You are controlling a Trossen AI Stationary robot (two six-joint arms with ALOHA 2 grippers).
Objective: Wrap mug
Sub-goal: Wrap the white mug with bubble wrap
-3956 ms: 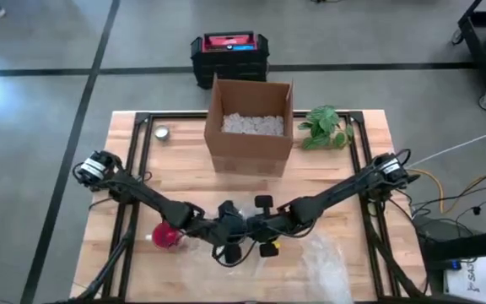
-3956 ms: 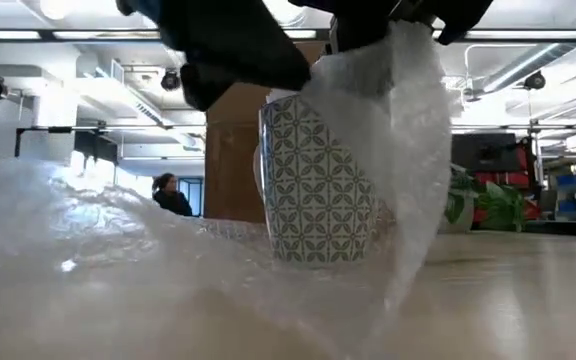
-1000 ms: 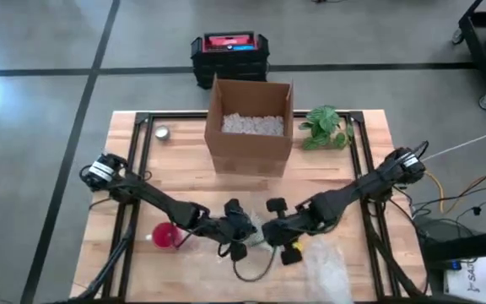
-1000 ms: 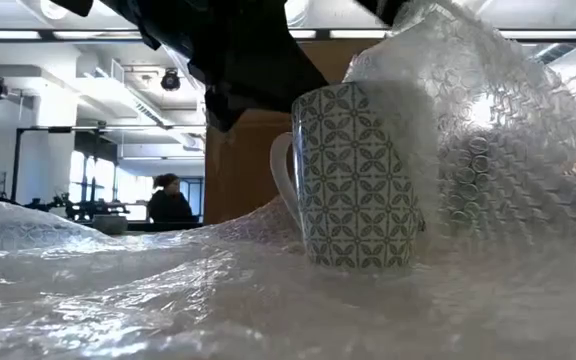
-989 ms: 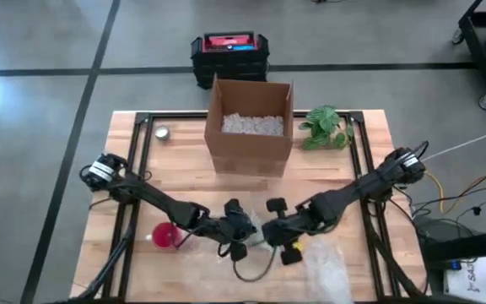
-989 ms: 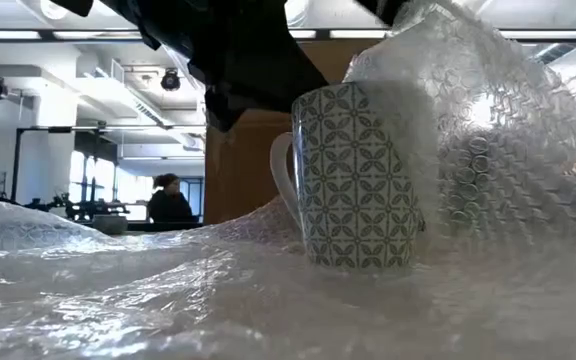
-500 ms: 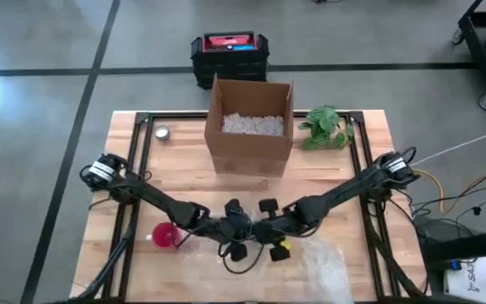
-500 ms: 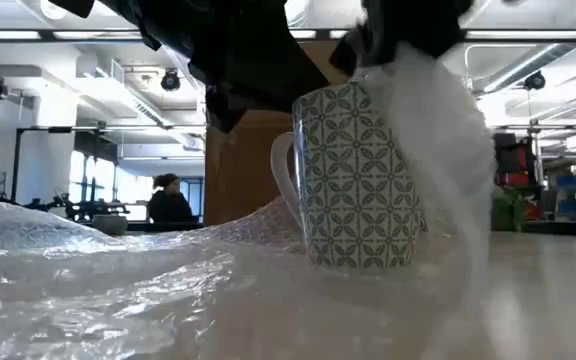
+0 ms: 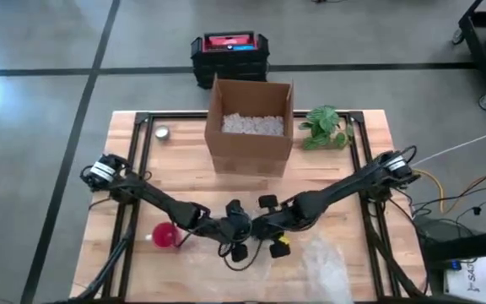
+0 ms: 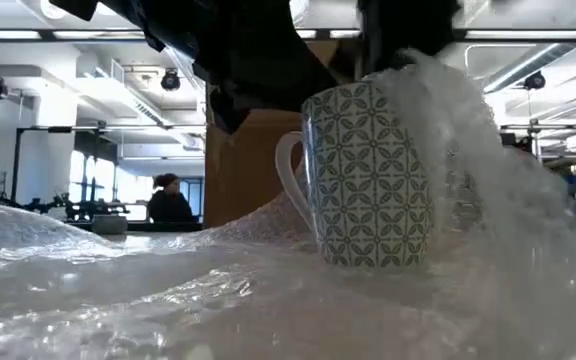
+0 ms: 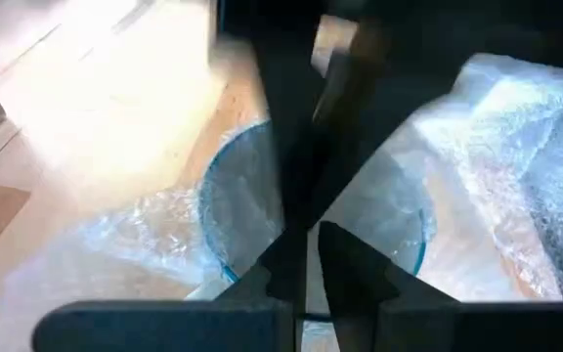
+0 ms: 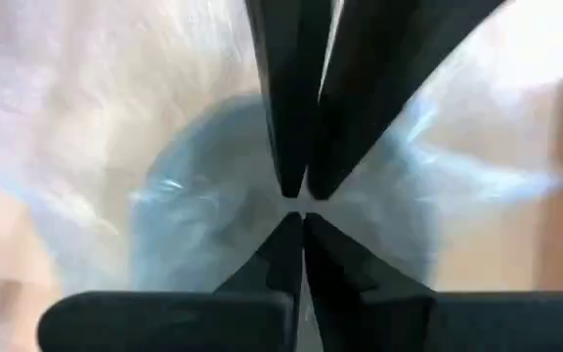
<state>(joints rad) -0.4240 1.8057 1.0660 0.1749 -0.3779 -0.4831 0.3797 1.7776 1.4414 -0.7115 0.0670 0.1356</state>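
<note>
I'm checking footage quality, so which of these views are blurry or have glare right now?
Right wrist view: heavily smeared, the mug only a bluish blur. Left wrist view: soft, strong glare on the table. Low view: mug sharp, bubble wrap streaked beside it. High view: clear, with glare on the floor at the left edge.

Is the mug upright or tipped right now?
Upright. In the low view the mug stands on its base on the bubble wrap, handle to the side, wrap raised along one side.

Grey floor (image 9: 40,93) (dark stripes), ceiling strip lights (image 10: 88,35), a person (image 10: 168,200) beyond.
</note>
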